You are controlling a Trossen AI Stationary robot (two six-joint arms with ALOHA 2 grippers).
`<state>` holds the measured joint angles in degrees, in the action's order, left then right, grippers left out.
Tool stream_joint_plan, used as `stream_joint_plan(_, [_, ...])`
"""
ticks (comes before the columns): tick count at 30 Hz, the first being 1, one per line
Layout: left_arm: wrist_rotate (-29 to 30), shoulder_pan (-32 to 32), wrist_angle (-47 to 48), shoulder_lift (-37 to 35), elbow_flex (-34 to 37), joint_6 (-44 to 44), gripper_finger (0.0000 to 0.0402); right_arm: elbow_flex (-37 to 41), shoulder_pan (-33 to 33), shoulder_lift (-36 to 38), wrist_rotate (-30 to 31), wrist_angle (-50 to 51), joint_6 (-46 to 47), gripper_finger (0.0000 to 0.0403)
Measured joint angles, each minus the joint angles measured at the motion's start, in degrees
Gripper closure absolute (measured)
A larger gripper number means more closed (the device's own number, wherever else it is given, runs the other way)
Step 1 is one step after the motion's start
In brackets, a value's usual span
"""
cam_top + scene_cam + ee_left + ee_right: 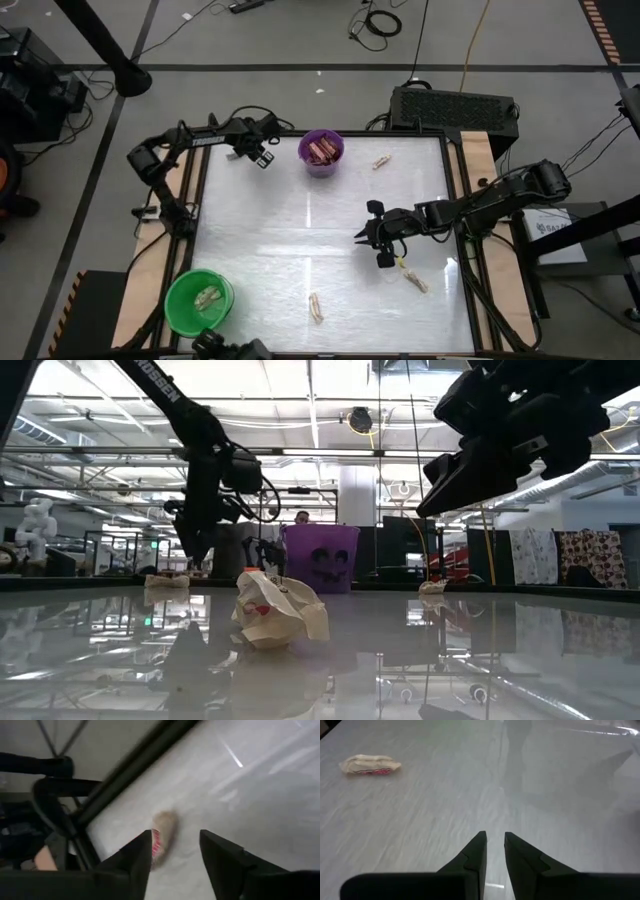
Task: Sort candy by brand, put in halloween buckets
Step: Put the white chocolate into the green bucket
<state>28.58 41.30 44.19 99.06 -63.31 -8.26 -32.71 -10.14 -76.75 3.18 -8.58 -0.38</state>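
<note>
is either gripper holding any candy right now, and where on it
No. The left gripper is open and empty above a pale candy; the right gripper is nearly closed on nothing.

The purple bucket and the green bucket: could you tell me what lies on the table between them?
Nothing: in the high view the tabletop between the purple bucket and the green bucket is bare. The loose cream candies lie elsewhere.
</note>
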Motion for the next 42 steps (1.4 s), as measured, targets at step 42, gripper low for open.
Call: stream_joint_plan(42, [-3.2,1.4,16.7,3.2,-2.7,-1.9,0.0201,0.0,0.4,0.0,-0.3,0.2,1.9,0.0342])
